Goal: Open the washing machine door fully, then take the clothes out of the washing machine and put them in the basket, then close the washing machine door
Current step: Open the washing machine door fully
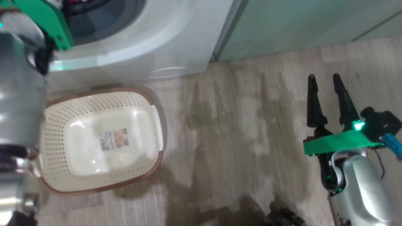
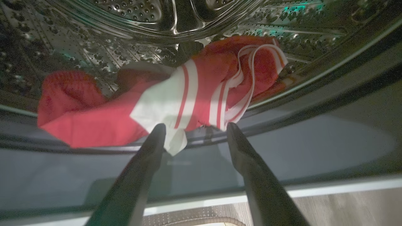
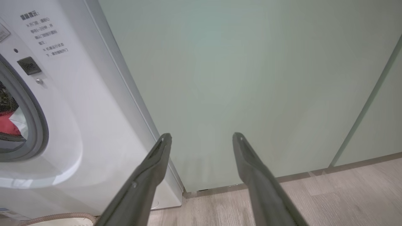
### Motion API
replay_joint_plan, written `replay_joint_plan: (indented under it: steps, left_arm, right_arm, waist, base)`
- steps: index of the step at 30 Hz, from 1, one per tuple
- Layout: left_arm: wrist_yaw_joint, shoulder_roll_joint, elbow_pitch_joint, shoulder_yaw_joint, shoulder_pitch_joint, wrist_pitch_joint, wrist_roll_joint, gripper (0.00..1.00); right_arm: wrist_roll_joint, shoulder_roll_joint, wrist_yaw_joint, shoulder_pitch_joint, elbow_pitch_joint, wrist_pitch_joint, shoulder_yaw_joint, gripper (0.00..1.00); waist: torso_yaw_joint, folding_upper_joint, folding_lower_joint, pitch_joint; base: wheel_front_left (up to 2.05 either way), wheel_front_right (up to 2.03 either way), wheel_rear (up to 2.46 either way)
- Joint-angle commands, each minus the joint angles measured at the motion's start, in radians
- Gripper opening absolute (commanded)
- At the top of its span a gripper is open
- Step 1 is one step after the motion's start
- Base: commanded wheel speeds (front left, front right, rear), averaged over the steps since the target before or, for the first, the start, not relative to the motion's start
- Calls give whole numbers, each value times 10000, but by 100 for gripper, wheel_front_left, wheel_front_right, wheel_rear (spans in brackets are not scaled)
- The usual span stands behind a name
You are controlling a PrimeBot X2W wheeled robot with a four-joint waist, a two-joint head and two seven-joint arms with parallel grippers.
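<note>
The red and white clothes (image 2: 176, 94) lie in the steel drum of the washing machine (image 1: 150, 40), a white corner drooping over the grey seal. My left gripper (image 2: 196, 127) is open at the drum's mouth, its fingertips just short of that corner, nothing between them. The clothes (image 3: 9, 125) also peek through the opening in the right wrist view. The cream basket (image 1: 50, 138) sits empty on the floor before the machine. My right gripper (image 1: 324, 78) hangs open over bare floor at the right; in its own view the right gripper (image 3: 202, 136) faces a cabinet. The washing machine door is out of view.
Pale green cabinet doors (image 3: 251, 78) stand right of the washer (image 3: 94, 110). Wood-look floor (image 1: 238, 131) stretches between the basket and my right arm. My left forearm (image 1: 19, 94) crosses the left edge above the basket.
</note>
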Motion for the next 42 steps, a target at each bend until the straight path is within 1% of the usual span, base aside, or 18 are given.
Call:
replay_joint_plan:
  steps: [1,4,7,12,16,23,24,25,26,29,33,42]
  left_arm:
    - [14,536,-230,114,-566,94,-73,100]
    - [100,577,-165,6,-1153,286,-27,100]
    - [98,791,-27,-109,-1662,516,41,100]
    - [126,992,437,-194,-2368,901,30,100]
    - [327,1159,760,-389,-2602,1064,241,100]
    - [463,1304,1484,-595,-2796,1164,336,100]
    - [465,1297,1549,-617,-2803,1096,335,78]
    - [558,1316,1676,-731,-2767,902,430,7]
    - [566,1293,1761,-769,-2738,835,443,0]
    - [515,1160,1965,-867,-2656,581,429,0]
    - [395,919,2093,-982,-2453,-35,367,0]
    - [234,110,2240,-1373,-1249,-1717,335,0]
  right_arm:
    - [74,7,65,-113,-353,-61,247,100]
    - [137,7,65,-273,-383,-61,281,100]
    - [205,7,65,-386,-416,-61,322,100]
    - [370,7,65,-497,-495,-61,398,100]
    - [449,7,65,-527,-538,-61,423,100]
    - [527,7,65,-678,-563,-61,400,100]
    - [530,7,65,-693,-564,-61,387,100]
    - [517,7,65,-715,-554,-61,350,100]
    - [506,7,65,-723,-544,-61,331,100]
    - [460,7,65,-725,-500,-61,282,100]
    - [367,7,65,-646,-434,-61,259,100]
    - [100,7,65,-205,-256,-61,158,100]
  waist:
    - [-316,0,-1,435]
    - [-496,0,-1,768]
    - [-660,0,-1,1090]
    - [-858,0,-1,1557]
    - [-929,0,-1,1734]
    - [-1024,0,-1,2000]
    - [-1022,0,-1,2011]
    - [-1005,0,-1,2019]
    - [-989,0,-1,2006]
    - [-907,0,-1,1895]
    - [-745,0,-1,1559]
    - [-137,0,-1,167]
  base:
    - [0,0,0]
    - [0,0,0]
    - [0,0,0]
    - [0,0,0]
    - [0,0,0]
    - [0,0,0]
    - [0,0,0]
    - [0,0,0]
    - [0,0,0]
    - [0,0,0]
    - [0,0,0]
    - [0,0,0]
